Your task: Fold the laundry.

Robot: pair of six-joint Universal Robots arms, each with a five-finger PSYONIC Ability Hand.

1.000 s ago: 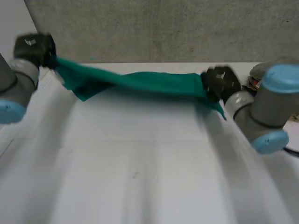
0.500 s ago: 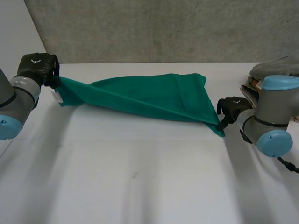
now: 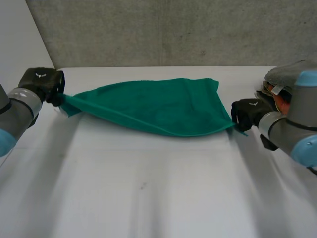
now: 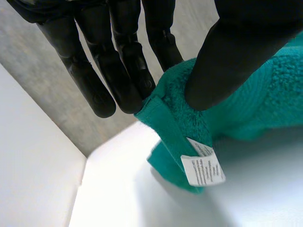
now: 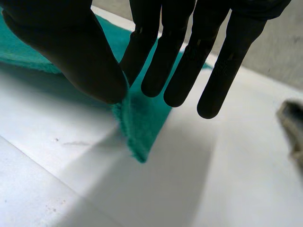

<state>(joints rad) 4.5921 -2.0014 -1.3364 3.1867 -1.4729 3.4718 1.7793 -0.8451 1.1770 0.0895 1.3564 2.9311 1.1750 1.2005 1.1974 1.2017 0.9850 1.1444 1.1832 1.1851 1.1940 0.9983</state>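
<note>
Towel (image 3: 158,106), green, stretches across the far part of the white counter (image 3: 148,188) between the two hands. The left hand (image 3: 42,82) pinches one end corner between thumb and fingers, with a white label (image 4: 202,168) hanging just below. The right hand (image 3: 247,113) pinches the opposite corner likewise, and the towel's tip hangs below its thumb.
</note>
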